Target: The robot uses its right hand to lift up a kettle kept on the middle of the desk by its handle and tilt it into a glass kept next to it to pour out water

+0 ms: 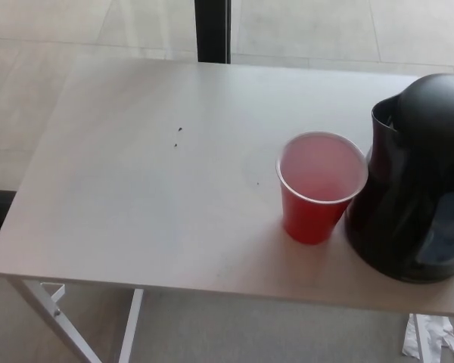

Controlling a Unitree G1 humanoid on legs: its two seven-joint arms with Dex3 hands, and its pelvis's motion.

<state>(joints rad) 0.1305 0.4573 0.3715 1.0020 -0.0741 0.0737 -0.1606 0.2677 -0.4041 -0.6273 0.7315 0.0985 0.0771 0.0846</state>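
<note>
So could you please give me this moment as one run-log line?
kettle: upright on desk, right side | red cup: upright beside its spout, looks empty | robot hands: not in view | pour: not started

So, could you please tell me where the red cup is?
In the head view, the red cup stands upright on the table, right of centre, immediately left of the black kettle.

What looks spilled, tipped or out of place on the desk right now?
Nothing spilled or tipped. The red cup and black kettle stand upright, close together on the desk. Only a few tiny dark specks mark the surface.
</note>
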